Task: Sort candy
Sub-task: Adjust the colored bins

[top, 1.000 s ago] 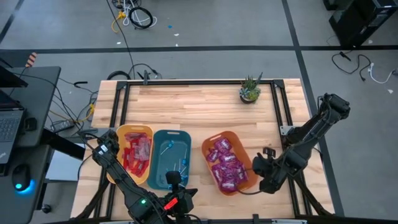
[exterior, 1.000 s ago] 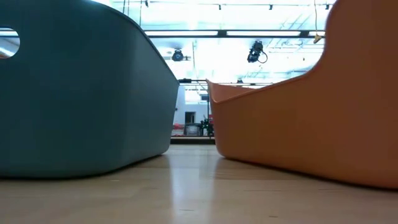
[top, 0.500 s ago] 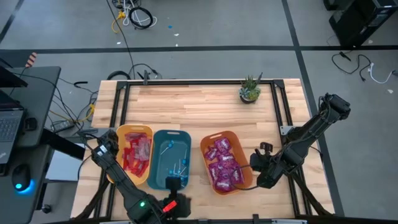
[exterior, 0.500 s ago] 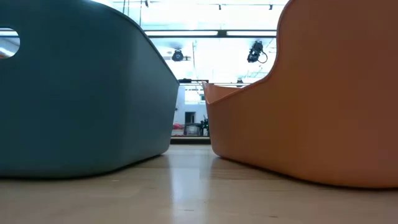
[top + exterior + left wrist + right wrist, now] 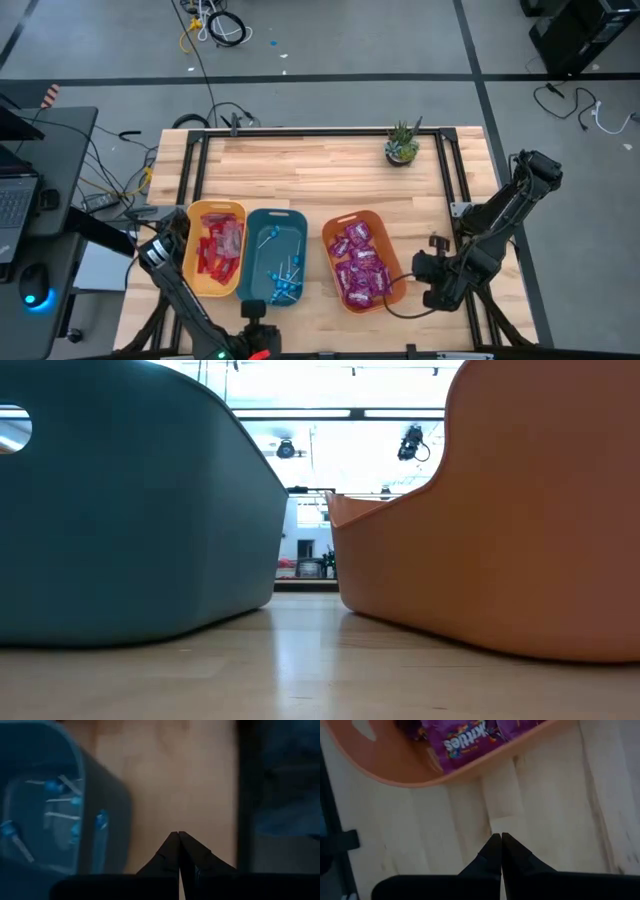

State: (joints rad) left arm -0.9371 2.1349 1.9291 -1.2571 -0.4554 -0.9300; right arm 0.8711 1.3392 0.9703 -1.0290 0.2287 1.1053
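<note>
Pale wood planks make up the table [image 5: 320,165], and along its near edge sit three bins: a yellow bin [image 5: 190,255] holding the flat red packets [image 5: 218,246], a teal bin [image 5: 256,240] holding the blue lollipops [image 5: 283,284], and an orange bin [image 5: 332,280] holding the purple packets [image 5: 360,264]. No candy shows loose on the wood, so the sorting looks finished or nearly so.

The packets are probably light, crinkly and slick, best pinched across a flat edge. The lollipops are lighter still and their thin sticks look fragile, so the blue head seems the safer hold.

The right gripper [image 5: 500,835] is pressed shut on nothing, above bare wood just beside the orange bin. The left gripper [image 5: 178,834] is likewise closed and empty, by the teal bin's near corner.

Only the wrist views show the fingertips meeting. The low view sees bin walls only, never their contents.
</note>
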